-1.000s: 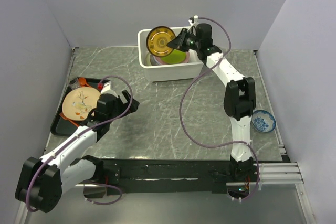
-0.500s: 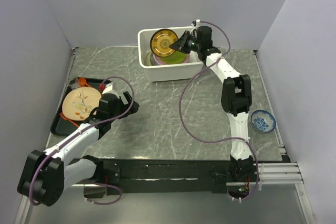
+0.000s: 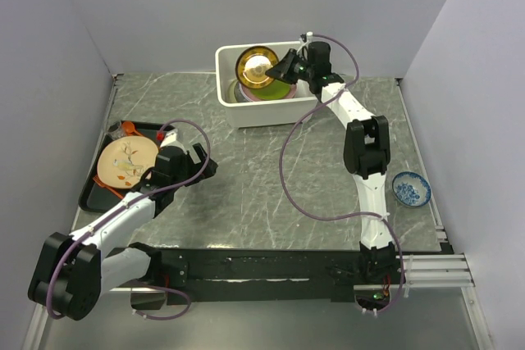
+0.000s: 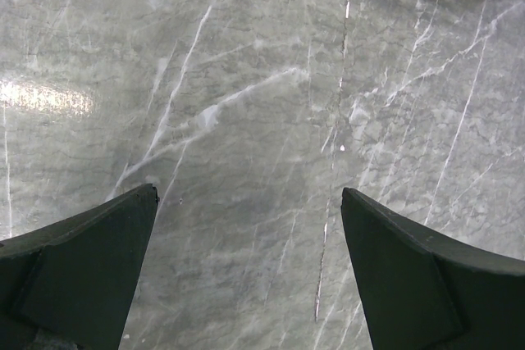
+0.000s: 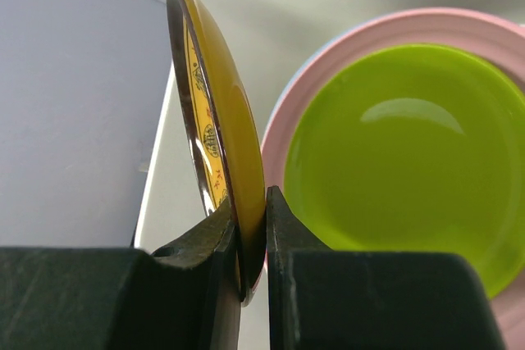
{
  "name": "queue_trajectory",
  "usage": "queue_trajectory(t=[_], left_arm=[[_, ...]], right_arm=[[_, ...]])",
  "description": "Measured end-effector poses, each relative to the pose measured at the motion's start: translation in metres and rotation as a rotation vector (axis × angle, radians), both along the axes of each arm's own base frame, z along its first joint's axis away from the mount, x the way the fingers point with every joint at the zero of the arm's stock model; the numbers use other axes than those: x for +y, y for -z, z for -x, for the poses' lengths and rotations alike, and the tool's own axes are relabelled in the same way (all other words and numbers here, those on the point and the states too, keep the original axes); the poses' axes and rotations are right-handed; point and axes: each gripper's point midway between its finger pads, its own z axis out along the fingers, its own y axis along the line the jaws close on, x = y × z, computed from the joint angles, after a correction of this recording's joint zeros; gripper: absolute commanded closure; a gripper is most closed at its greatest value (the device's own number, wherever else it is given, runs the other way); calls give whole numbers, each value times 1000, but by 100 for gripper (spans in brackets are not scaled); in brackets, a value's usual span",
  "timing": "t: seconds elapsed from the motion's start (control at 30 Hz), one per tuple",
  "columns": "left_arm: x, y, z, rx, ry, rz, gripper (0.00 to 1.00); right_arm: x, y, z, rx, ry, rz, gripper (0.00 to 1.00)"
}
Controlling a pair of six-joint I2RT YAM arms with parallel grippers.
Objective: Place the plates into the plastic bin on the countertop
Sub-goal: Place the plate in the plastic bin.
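Observation:
My right gripper (image 3: 285,66) is shut on the rim of a yellow plate (image 3: 257,66) and holds it on edge over the white plastic bin (image 3: 232,108). In the right wrist view the gripper (image 5: 253,235) pinches the yellow plate (image 5: 230,129), with a lime green plate (image 5: 402,161) lying on a pink plate (image 5: 344,55) in the bin below. My left gripper (image 3: 201,161) is open and empty over the marble countertop (image 3: 271,178); the left wrist view (image 4: 250,227) shows only bare marble between its fingers.
A peach flower-patterned plate (image 3: 125,160) lies on a flat black tray (image 3: 92,194) at the left. A small blue-and-white bowl (image 3: 411,189) sits at the right edge. Grey walls close in the back and sides.
My right gripper has carried the yellow plate a little to the right and lower, further over the bin. The left gripper has barely moved.

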Motion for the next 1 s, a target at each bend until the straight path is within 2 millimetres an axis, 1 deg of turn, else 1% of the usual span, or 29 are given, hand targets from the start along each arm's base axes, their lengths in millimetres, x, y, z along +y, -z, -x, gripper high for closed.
queue_trajectory(t=[0.17,0.2,0.27,0.37,0.5,0.63,0.67,0.77,0.83,0.87,0.93,0.97,1.0], left_arm=[[0,0,0,-1,0,0,1],[0,0,0,-1,0,0,1],[0,0,0,-2,0,0,1],[0,-2,0,-5,-2,0,1],[0,-6,0,-19,-2,5,1],[0,-10,-1,-32,-2,10,1],[0,-10,-1,-32,-2,11,1],[0,-11,-1,-34,-2,12,1],[0,-11,0,-34,-2,12,1],[0,-11,0,-35,-2,12,1],[0,-12,0,-38,-2,13,1],[1,-12,1,-39,-2,14,1],[1,-12,1,-41,-2,15,1]], right_arm=[[0,4,1,15,-1,4,85],[0,4,1,15,-1,5,82],[0,6,2,21,-3,8,78],[-1,9,4,34,-5,17,77],[-2,17,7,61,-8,36,75],[-4,25,11,91,-11,52,69],[-4,26,12,96,-11,55,65],[-5,30,13,110,-11,65,59],[-7,34,15,126,-8,77,52],[-7,35,16,133,-6,82,45],[-9,37,16,145,1,97,38],[-10,39,16,149,5,106,31],[-12,40,16,150,10,116,29]])
